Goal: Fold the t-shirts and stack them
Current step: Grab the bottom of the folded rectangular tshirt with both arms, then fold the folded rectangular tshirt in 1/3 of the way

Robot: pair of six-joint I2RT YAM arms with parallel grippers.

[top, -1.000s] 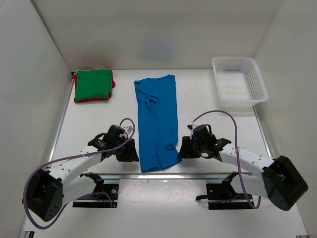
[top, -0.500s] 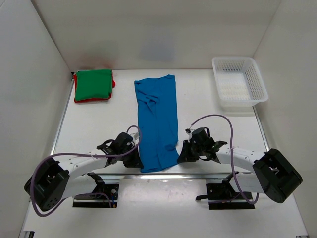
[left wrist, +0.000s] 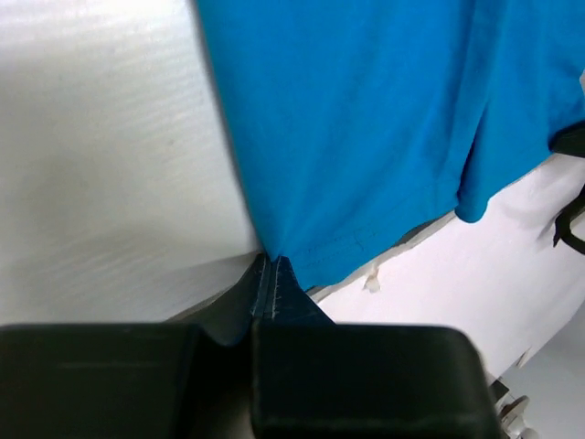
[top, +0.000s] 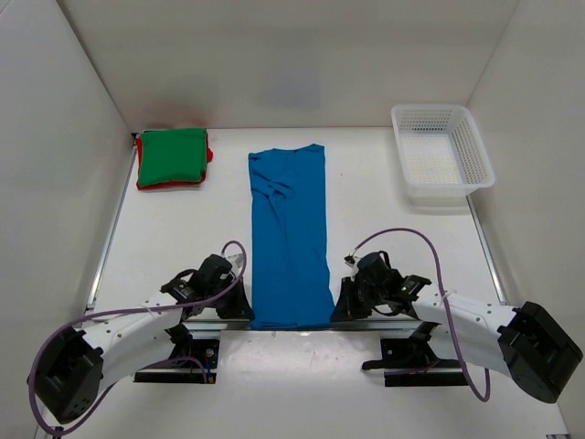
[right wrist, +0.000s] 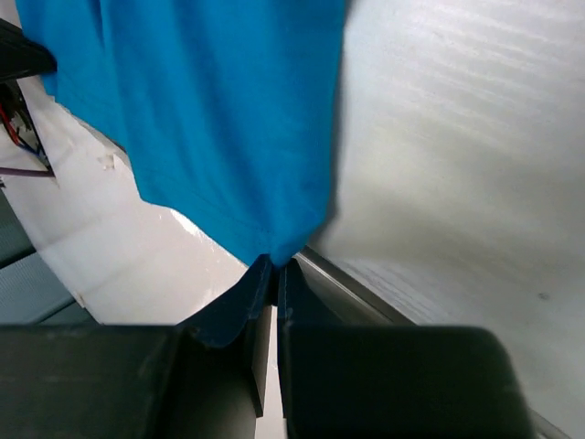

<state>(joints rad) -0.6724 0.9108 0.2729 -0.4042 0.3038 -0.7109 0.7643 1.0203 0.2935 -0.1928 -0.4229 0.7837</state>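
Note:
A bright blue t-shirt (top: pixel 290 233) lies folded lengthwise down the middle of the table, collar end far, hem at the near edge. My left gripper (top: pixel 247 309) is shut on the hem's left corner (left wrist: pixel 283 261). My right gripper (top: pixel 335 309) is shut on the hem's right corner (right wrist: pixel 274 251). Both corners are pulled taut, and the hem hangs at the table's front rail. A folded green t-shirt (top: pixel 171 155) rests at the far left on a red t-shirt (top: pixel 160 186), of which only an edge shows.
A white mesh basket (top: pixel 441 152) stands at the far right corner. White walls close in the left, back and right sides. The metal front rail (top: pixel 283 324) runs just under the blue hem.
Both grippers closed on the blue shirt's hem corners and drew them toward the near edge and apart. The crumpled hem is now straight and the shirt lies flatter.

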